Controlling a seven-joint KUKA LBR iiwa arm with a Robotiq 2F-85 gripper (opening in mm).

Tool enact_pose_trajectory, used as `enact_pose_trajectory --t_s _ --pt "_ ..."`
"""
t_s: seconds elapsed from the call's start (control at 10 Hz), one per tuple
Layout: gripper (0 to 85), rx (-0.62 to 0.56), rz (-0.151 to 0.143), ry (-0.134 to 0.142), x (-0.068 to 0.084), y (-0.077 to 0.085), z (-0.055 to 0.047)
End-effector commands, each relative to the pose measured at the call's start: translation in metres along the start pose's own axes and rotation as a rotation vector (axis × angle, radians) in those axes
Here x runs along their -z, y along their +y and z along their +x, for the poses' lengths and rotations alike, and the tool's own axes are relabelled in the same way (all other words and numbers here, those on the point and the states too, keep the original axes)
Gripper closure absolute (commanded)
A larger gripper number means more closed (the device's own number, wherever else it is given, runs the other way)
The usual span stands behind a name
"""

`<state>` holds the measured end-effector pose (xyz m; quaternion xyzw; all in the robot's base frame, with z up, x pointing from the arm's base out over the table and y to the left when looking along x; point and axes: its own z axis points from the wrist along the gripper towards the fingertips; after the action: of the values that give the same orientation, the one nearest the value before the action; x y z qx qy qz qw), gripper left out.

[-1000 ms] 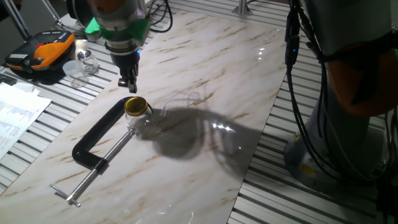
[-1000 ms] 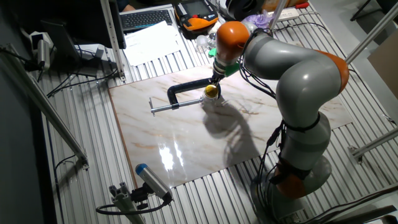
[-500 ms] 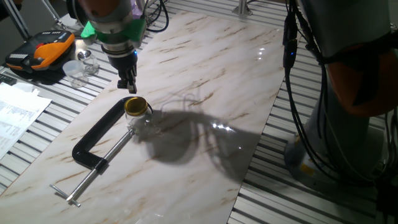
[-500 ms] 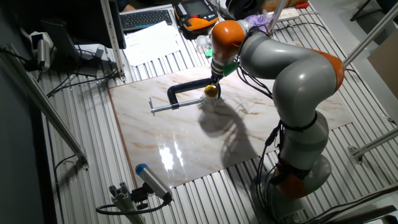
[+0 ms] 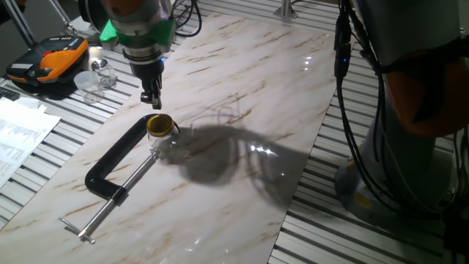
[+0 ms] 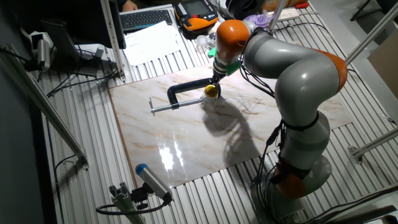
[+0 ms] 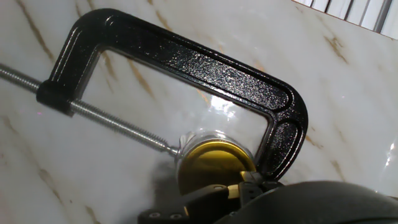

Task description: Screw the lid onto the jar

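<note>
Your jar [image 5: 167, 141] stands upright on the marble counter [image 5: 242, 81], mouth up, held in the clamp [image 5: 117, 165] between the screw tip and the black frame's end. The lid [image 5: 159, 123] sits flat on the jar's mouth, face up. Your gripper [image 5: 150, 97] hangs just above and behind the lid, fingers pointing down, not touching it. They look close together with nothing between them.

Gold lid [image 7: 214, 163], black clamp [image 7: 186, 62], beige-veined white marble table [image 5: 242, 66]
</note>
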<state>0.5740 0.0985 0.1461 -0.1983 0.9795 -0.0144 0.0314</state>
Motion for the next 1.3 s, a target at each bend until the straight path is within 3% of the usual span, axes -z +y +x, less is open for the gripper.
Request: enact_pose_trajectory --t_s 0.0,0.1,0.7,0.9,1.1,1.2 --pt "85.0 0.002 0.009 0.005 -0.0005 -0.0004 0.0000" --pt "85.0 0.012 0.024 0.017 -0.0014 -0.0002 -0.0007" --pt "85.0 0.050 0.019 0.051 0.0003 0.0000 -0.0002" --pt "85.0 0.050 0.003 0.048 0.0003 0.0001 0.0001" --pt "85.0 0.024 -0.042 0.033 -0.0004 0.0015 -0.0002" --pt "85.0 0.024 -0.042 0.029 -0.0012 0.0039 -0.0002"
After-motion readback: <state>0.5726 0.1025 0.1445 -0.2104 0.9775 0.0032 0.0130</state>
